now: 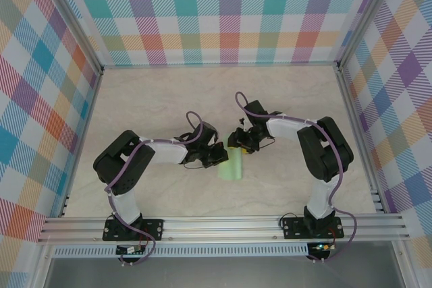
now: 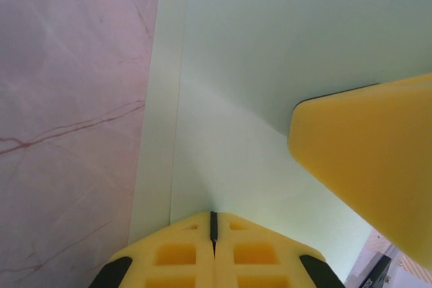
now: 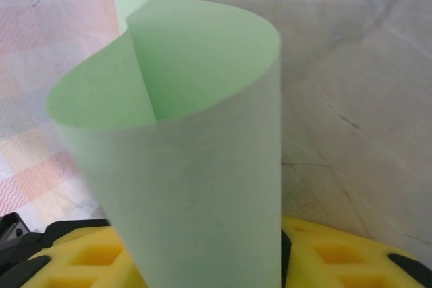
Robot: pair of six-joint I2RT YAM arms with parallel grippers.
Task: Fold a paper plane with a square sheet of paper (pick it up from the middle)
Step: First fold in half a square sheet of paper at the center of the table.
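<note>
square sheet of paper [image 1: 231,168] [image 2: 270,65] [image 3: 202,166] curled into loose roll, edge pinched by closed left gripper [image 1: 217,155] [image 2: 213,234], right gripper [image 1: 241,145] [image 3: 209,254] fingers parted around roll, grip unclear

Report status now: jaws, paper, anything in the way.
Left jaws shut on paper. Right jaws apart around curled paper, grip unclear. No obstacle seen.

The square sheet of paper [image 3: 202,166] is thin and matt. Beside the left hand [image 2: 213,228], the table [image 2: 67,99] looks smooth, marbled.
</note>
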